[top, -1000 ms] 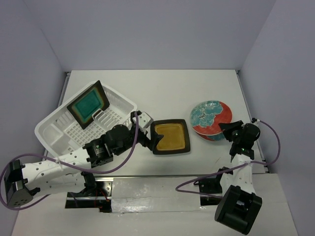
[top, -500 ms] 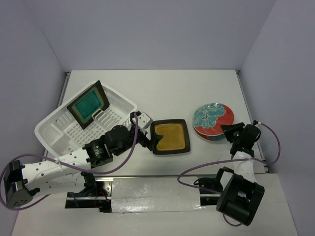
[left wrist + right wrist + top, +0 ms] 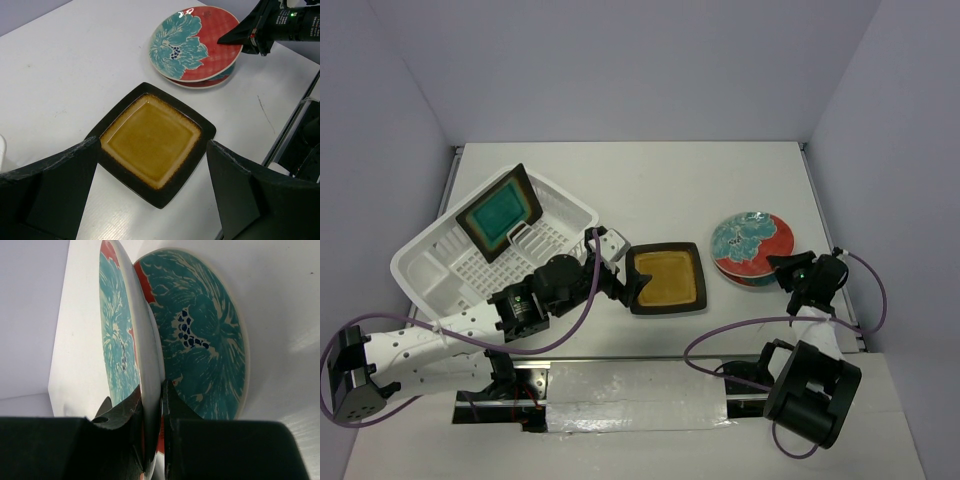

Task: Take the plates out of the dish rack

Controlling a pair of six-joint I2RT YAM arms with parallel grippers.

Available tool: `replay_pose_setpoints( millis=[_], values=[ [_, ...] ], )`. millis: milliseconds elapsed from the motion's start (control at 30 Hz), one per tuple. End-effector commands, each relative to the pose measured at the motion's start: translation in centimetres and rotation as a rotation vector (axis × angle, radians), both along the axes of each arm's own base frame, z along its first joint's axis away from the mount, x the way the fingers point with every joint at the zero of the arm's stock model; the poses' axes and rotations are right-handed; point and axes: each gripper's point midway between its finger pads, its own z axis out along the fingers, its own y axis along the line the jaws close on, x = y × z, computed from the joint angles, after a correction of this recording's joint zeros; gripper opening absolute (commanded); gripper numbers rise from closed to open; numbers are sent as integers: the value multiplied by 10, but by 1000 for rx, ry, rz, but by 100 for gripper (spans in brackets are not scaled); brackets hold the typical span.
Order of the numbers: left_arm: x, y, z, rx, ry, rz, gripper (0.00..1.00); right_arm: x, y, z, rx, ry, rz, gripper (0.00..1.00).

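The white dish rack (image 3: 416, 262) sits at the left, and the teal-green square plate (image 3: 500, 212) stands upright in it. Right of the rack, the mustard square plate (image 3: 665, 278) (image 3: 152, 140) lies flat on the table. My left gripper (image 3: 623, 285) (image 3: 153, 144) hangs open over its near side, touching nothing. At the right, my right gripper (image 3: 786, 268) (image 3: 152, 390) is shut on the near rim of a round red plate (image 3: 752, 242) (image 3: 116, 335). That plate leans low over the second red plate (image 3: 212, 80) (image 3: 200, 335).
Grey walls close in the table at the back and both sides. A metal rail (image 3: 828, 240) runs along the right edge, close to the red plates. Purple cables (image 3: 740, 330) loop near the arm bases at the front edge.
My right gripper has brought the red plate down a little closer to the other red plate, and that arm has drawn back. The left arm has not moved.
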Motion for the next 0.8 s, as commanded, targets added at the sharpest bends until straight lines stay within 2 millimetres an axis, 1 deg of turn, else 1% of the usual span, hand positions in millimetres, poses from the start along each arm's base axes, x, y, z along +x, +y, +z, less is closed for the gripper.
replay_pose_setpoints(
  millis=[0,133,167,233,267,333,367,467,633,667,700,733,767],
  values=[
    [2,-3,13,-30,-43,-1,99,23,-5,56,-57,-220,31,0],
    [2,-4,12,-26,-40,-3,99,22,-8,52,-67,-191,25,0],
    [2,-4,11,-24,-40,-3,99,22,-10,50,-69,-177,19,5],
    [2,-4,12,-27,-41,-3,100,21,-12,46,-69,-140,10,12],
    [2,-4,13,-31,-41,-4,99,22,-14,43,-71,-127,6,19],
    [0,-5,14,-36,-42,-16,99,21,-14,40,-68,-111,10,27],
    [0,-5,14,-37,-43,-19,99,21,-14,38,-63,-101,7,34],
    [-1,-6,13,-37,-40,-25,99,21,-18,32,-60,-56,-12,42],
    [0,-7,11,-28,-37,-21,100,20,-21,23,-44,14,-11,51],
    [1,-7,12,-28,-39,-18,100,20,-21,24,-44,16,-8,56],
    [1,-7,11,-27,-39,-15,99,20,-21,24,-39,27,-7,58],
    [2,-6,11,-24,-40,-14,99,19,-21,23,-46,34,-5,63],
    [2,-6,11,-25,-40,-12,100,19,-22,25,-52,37,-7,65]
  ],
)
